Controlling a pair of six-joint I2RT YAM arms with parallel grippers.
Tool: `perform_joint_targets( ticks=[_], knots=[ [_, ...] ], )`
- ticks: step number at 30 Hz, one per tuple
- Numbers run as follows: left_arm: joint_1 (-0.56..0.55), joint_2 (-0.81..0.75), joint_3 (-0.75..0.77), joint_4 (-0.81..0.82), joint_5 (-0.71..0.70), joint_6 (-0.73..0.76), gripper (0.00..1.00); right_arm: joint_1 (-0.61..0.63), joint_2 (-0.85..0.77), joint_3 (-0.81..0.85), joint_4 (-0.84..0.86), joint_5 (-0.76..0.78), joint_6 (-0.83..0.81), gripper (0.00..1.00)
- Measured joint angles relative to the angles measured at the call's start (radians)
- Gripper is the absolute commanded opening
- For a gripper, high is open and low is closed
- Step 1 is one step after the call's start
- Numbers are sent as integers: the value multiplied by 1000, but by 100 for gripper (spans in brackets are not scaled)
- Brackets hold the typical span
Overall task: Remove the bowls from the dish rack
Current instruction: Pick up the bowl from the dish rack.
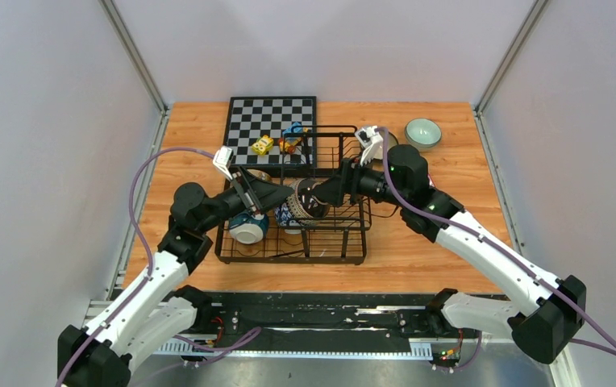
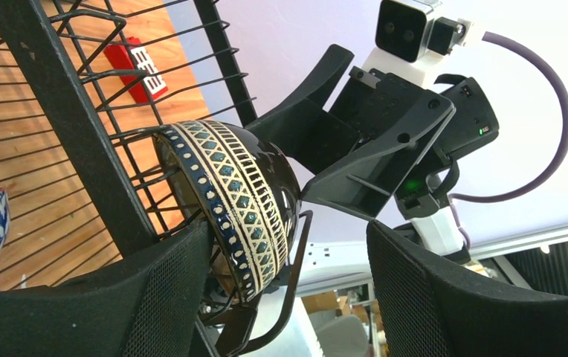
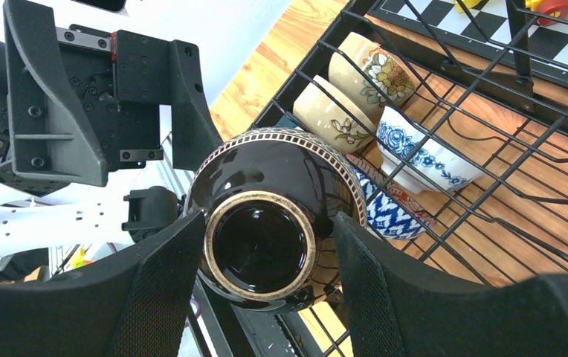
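Overhead, plain grey walls (image 1: 47,121) box in a wooden table (image 1: 418,250). Under both claws sits the dish rack (image 1: 305,259), with several bowls (image 3: 415,156) leaning in it just beyond the right claw (image 3: 266,223). That claw is closing around the dark patterned bowl (image 3: 281,163), tilted over the rack with its foot toward the wrist. The left claw (image 2: 287,230) gapes around the same rim, one finger touching and the other apart, probably to steady it or take it over. A mint bowl (image 1: 422,132) already stands on the table behind the right claw.

White-and-black arms (image 1: 482,242), purple cables (image 1: 131,205), black claw pads (image 3: 155,290), seemingly mesh-textured
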Motion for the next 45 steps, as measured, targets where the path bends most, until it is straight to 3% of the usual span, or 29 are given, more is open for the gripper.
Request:
perform_joint_targets(
  ticks=[31, 45],
  knots=[
    [-24, 135, -32, 251, 99, -118, 46, 0, -40, -64, 96, 26, 31, 64],
    [-56, 197, -32, 323, 88, -129, 26, 3, -85, -113, 102, 37, 34, 63]
  ],
)
